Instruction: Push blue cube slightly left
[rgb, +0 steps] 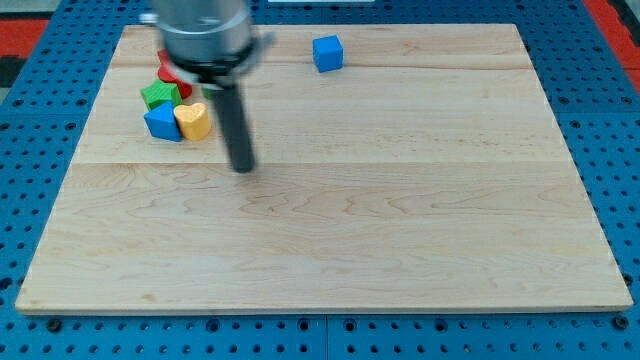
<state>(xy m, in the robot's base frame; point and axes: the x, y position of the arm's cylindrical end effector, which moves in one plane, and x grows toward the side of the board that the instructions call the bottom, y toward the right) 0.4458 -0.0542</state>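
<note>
The blue cube (327, 53) sits alone near the view's top, a little right of centre, on the wooden board (400, 220). My tip (242, 167) rests on the board well below and to the left of the cube, far from touching it. The rod rises from the tip to the arm's grey body at the view's top left. The tip is just right of a cluster of blocks at the view's left.
A cluster at the view's upper left holds a green block (158, 95), a red block (172, 73) partly hidden by the arm, another blue block (161, 123) and a yellow heart-shaped block (194, 120). A blue pegboard surrounds the board.
</note>
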